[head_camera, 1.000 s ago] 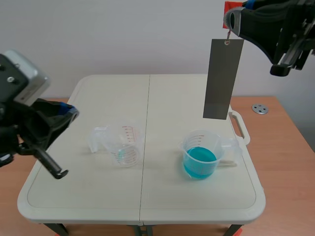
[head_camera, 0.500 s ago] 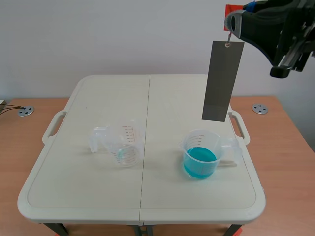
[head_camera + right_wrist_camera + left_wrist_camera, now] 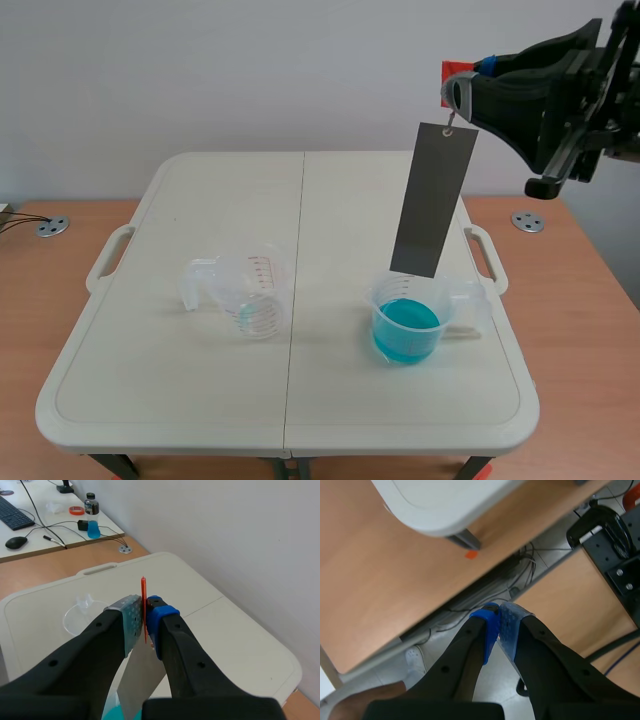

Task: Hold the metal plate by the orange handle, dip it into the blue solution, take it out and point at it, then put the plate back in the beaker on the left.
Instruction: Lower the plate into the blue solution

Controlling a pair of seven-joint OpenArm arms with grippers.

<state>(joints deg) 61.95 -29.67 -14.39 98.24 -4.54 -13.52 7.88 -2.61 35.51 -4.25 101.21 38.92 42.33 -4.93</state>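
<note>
A long grey metal plate (image 3: 433, 200) hangs tilted from its orange handle (image 3: 455, 73), its lower end just above the beaker of blue solution (image 3: 408, 318). My right gripper (image 3: 462, 92) is shut on that handle, high at the right. In the right wrist view the thin orange handle (image 3: 144, 609) is pinched between the pads, with the plate (image 3: 139, 685) hanging below. An empty clear beaker (image 3: 245, 292) with red markings stands left of centre. My left gripper (image 3: 499, 625) is shut on nothing, off the table, facing the floor and out of the scene view.
The white folding table (image 3: 200, 380) rests on a wooden desk (image 3: 580, 280) with round metal discs (image 3: 528, 221) at both sides. In the left wrist view a table corner (image 3: 435, 510), cables and a black clamp (image 3: 600, 527) lie below.
The left arm has left the scene view. My right gripper has come down, and the plate now hangs tilted with its lower end close above the blue beaker.
</note>
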